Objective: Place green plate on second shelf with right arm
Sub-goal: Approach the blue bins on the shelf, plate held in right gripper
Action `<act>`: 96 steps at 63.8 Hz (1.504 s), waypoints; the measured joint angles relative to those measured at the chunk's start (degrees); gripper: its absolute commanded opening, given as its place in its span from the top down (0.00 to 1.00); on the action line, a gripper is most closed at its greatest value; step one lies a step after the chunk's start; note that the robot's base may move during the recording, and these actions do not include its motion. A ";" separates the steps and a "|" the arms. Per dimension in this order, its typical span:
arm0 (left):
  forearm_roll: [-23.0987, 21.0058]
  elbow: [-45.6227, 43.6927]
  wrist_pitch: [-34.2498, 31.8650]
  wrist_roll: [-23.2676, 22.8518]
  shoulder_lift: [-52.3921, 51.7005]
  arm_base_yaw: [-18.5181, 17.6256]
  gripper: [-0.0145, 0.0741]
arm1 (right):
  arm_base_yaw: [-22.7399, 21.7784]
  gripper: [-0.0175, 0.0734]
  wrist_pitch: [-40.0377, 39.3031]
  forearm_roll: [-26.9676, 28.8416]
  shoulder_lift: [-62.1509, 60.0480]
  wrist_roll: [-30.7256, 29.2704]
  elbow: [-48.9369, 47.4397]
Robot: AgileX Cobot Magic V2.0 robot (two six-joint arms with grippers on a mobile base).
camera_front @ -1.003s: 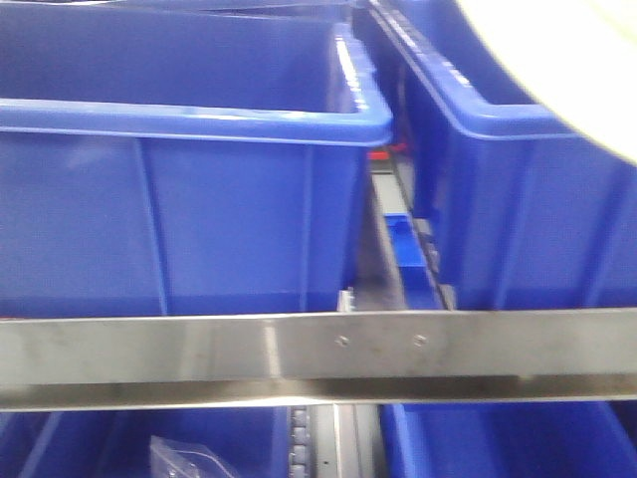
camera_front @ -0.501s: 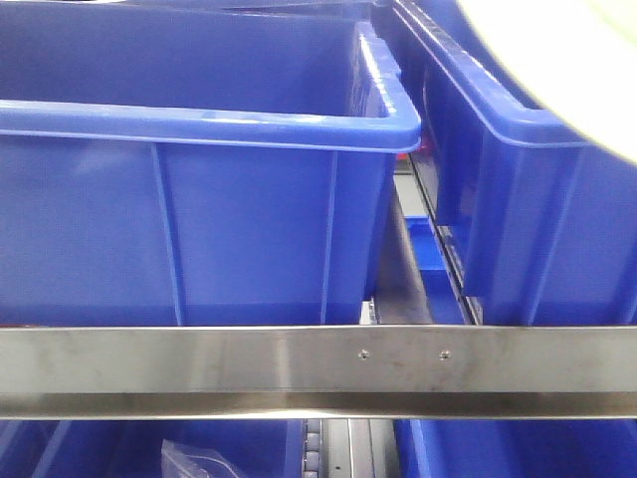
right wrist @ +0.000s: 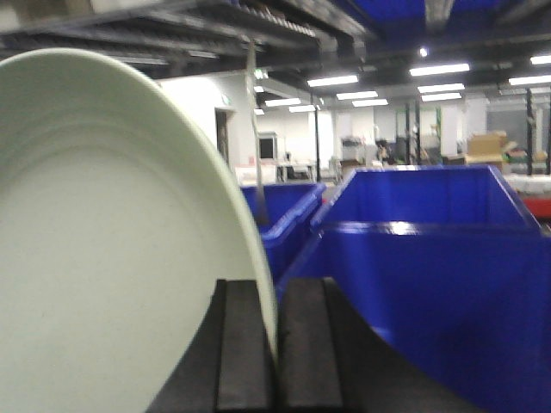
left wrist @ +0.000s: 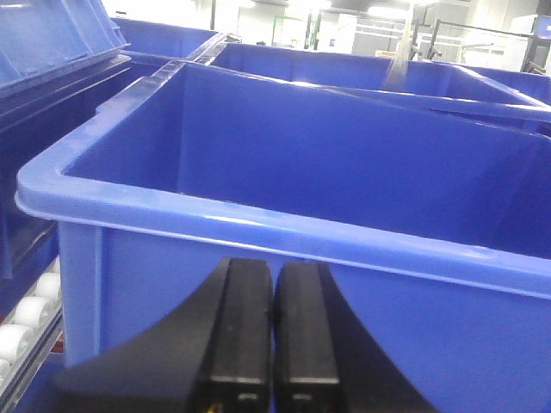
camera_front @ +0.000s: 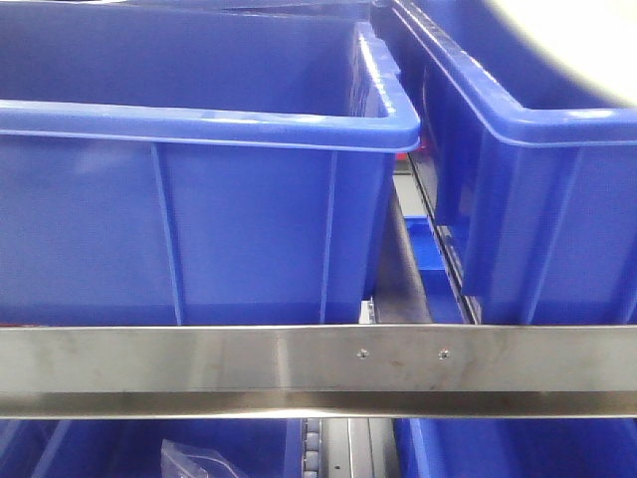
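Right gripper [right wrist: 277,301] is clamped on the rim of the green plate [right wrist: 112,258]: the two black fingers [right wrist: 245,344] sit either side of the plate edge with only the thin rim between them. In the right wrist view the plate fills the left half of the frame, pale mint with a raised rim line visible, not resting on anything that can be seen. To its right is a tall blue bin [right wrist: 430,275], close by, and more blue bins are behind under warehouse ceiling lights. In the front view the plate shows as a pale blurred curve in the top right corner [camera_front: 577,40], above the right bin [camera_front: 557,199] and not inside it as far as can be seen. The left bin [camera_front: 199,229] stands beside the right bin with a narrow gap between them. Both sit behind a steel shelf rail [camera_front: 299,363] running across the frame. Below the rail are lower blue bins [camera_front: 478,448], and a clear plastic bag [camera_front: 194,460] lies in the left one. Left gripper [left wrist: 274,275] has its fingers pressed together with nothing between them, and it sits just in front of the outer wall of a blue bin's front rim [left wrist: 258,224]. White conveyor rollers [left wrist: 26,318] are at the lower left of the left wrist view.
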 measured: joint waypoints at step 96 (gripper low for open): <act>0.00 0.00 0.00 0.00 0.00 0.00 0.69 | 0.00 0.73 36.20 -59.68 60.33 39.32 -32.59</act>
